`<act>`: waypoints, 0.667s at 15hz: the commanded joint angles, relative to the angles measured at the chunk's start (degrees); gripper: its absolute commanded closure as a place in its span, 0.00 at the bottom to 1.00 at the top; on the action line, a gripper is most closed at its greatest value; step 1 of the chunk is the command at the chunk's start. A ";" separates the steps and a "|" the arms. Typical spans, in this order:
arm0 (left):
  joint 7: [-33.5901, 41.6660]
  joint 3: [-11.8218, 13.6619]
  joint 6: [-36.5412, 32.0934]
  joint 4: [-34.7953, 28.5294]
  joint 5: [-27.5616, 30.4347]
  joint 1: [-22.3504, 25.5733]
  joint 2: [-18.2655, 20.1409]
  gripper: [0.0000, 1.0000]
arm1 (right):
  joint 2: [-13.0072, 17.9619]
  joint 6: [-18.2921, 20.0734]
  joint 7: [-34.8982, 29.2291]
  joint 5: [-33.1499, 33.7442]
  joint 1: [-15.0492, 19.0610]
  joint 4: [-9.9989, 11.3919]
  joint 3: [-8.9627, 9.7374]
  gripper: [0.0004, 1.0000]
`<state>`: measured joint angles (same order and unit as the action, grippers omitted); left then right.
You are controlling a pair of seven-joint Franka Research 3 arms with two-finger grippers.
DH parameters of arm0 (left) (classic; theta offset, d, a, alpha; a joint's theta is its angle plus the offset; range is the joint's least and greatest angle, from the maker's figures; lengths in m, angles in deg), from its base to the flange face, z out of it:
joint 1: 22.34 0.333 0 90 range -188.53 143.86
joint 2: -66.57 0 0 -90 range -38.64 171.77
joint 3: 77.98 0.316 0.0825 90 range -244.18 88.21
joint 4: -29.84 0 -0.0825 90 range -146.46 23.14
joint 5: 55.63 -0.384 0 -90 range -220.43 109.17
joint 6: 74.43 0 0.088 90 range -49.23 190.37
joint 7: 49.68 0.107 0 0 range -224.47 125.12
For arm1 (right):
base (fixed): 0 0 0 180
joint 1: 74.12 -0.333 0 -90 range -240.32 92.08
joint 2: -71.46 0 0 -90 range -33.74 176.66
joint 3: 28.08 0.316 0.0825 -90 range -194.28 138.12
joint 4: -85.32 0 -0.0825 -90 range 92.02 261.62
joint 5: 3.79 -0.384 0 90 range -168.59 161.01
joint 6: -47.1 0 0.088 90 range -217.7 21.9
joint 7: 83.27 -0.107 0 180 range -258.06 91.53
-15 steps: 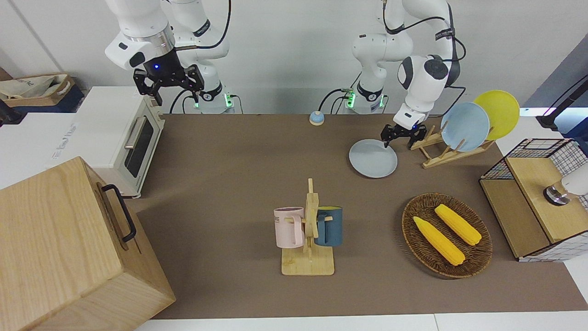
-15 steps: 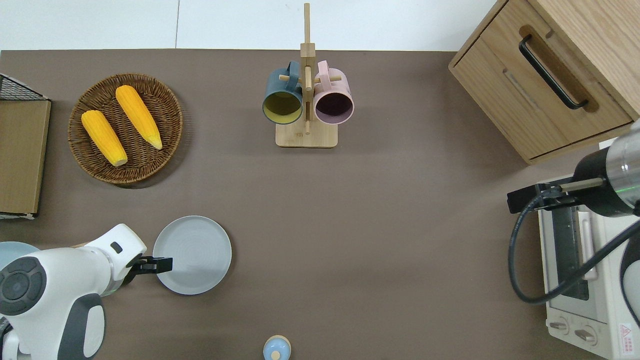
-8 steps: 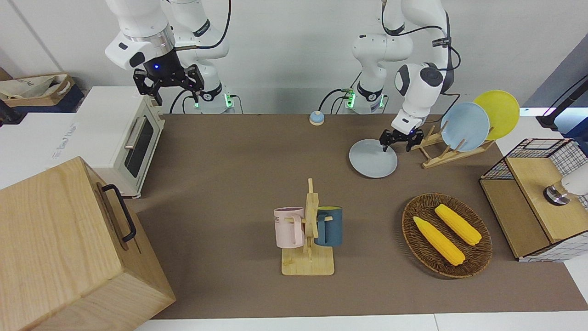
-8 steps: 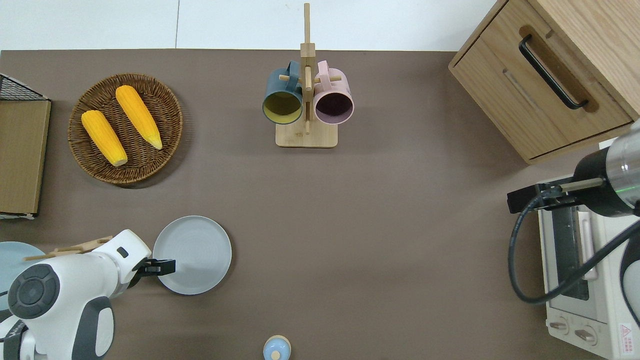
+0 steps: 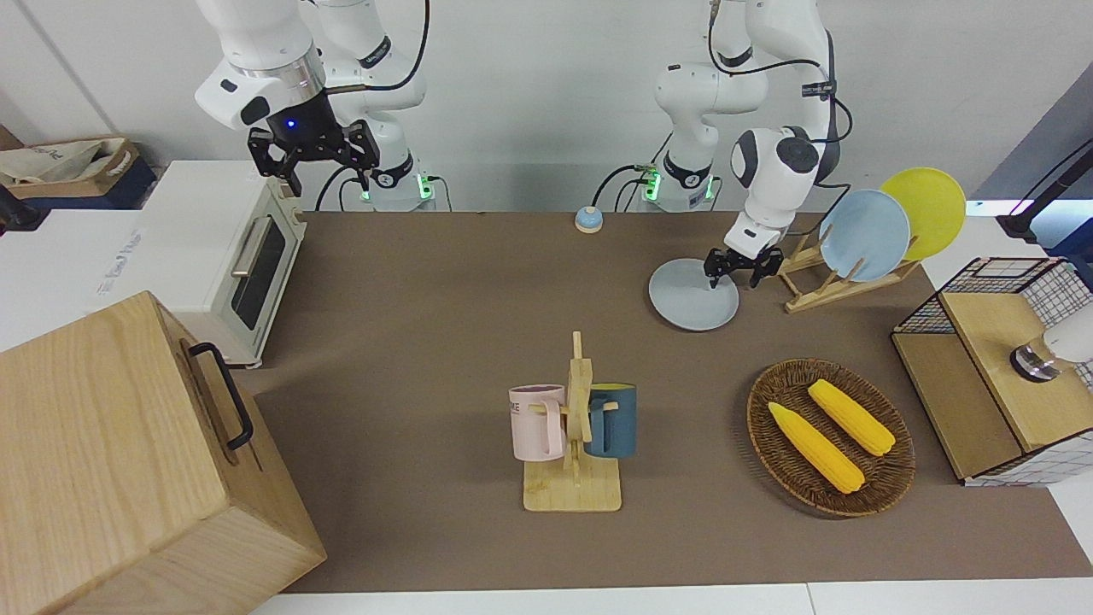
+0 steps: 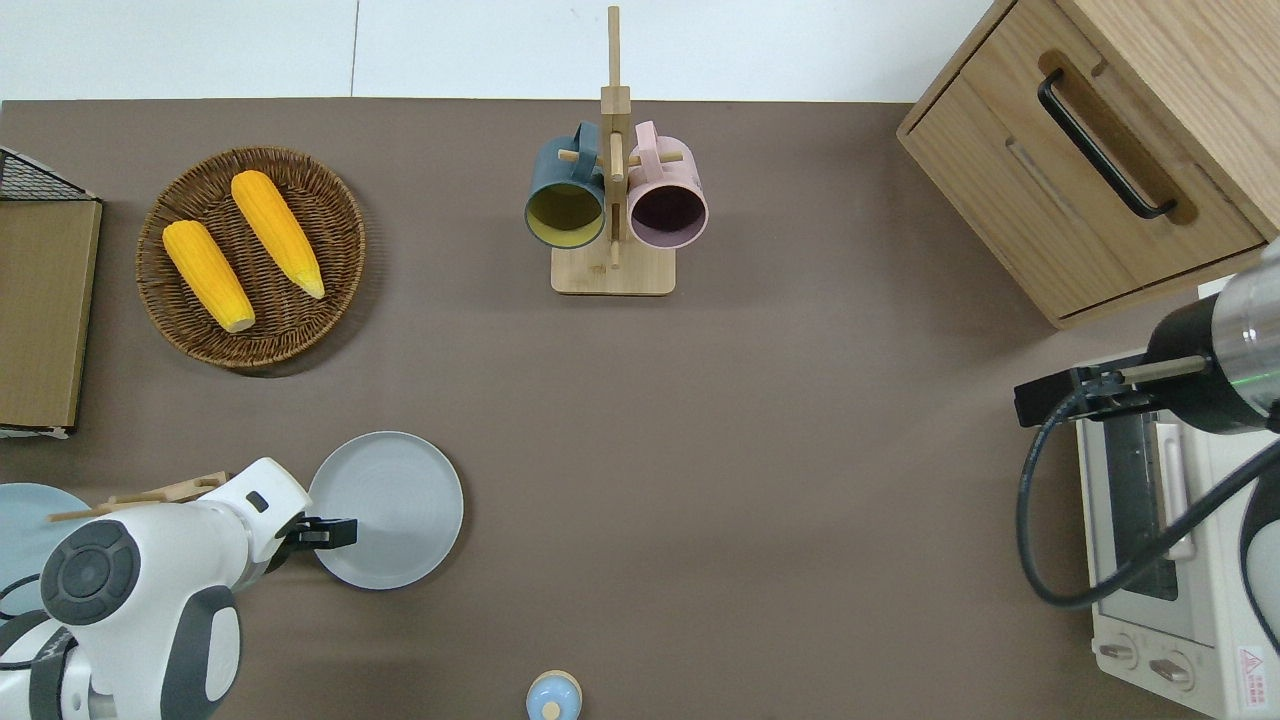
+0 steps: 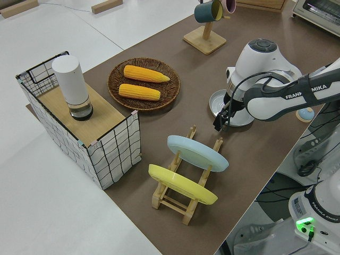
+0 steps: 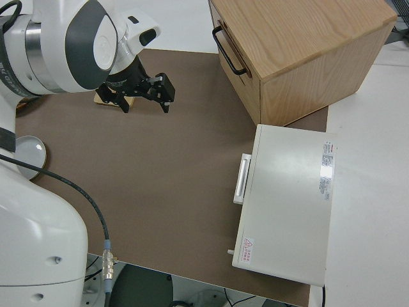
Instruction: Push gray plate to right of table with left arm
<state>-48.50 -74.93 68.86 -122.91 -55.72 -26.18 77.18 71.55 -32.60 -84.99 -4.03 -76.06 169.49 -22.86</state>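
Observation:
The gray plate [image 5: 690, 299] [image 6: 390, 505] [image 7: 216, 101] lies flat on the brown table [image 5: 427, 325] [image 6: 750, 450], near the robots and toward the left arm's end. My left gripper [image 5: 733, 278] [image 6: 338, 532] [image 7: 219, 123] is low at the plate's rim, on the side toward the left arm's end of the table. It is open and holds nothing; one finger is over the rim, the other just outside it. My right gripper [image 5: 312, 161] [image 8: 144, 97] is parked, open and empty.
A wooden rack with a blue plate [image 5: 864, 235] and a yellow plate [image 5: 924, 202] stands beside the left gripper. Farther out are a wicker basket [image 5: 888, 474] of corn, a mug stand [image 5: 574, 427], a wire-sided box [image 5: 999, 359], a toaster oven [image 5: 230, 248] and a wooden cabinet [image 5: 128, 461].
The left arm's wrist has swung a little and its gripper has crept slightly farther over the plate's rim. The gray plate has hardly shifted. The right arm has not moved.

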 commanded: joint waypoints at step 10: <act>-1.00 -0.07 1.47 -0.70 0.44 0.60 -0.07 1.00 | 0.43 0.69 0.06 -0.46 0.62 -0.05 0.32 0.02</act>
<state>-49.03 -75.16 69.13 -122.72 -55.55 -26.03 77.21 71.55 -32.60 -84.99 -4.03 -76.06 169.49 -22.86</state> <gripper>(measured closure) 0.921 0.013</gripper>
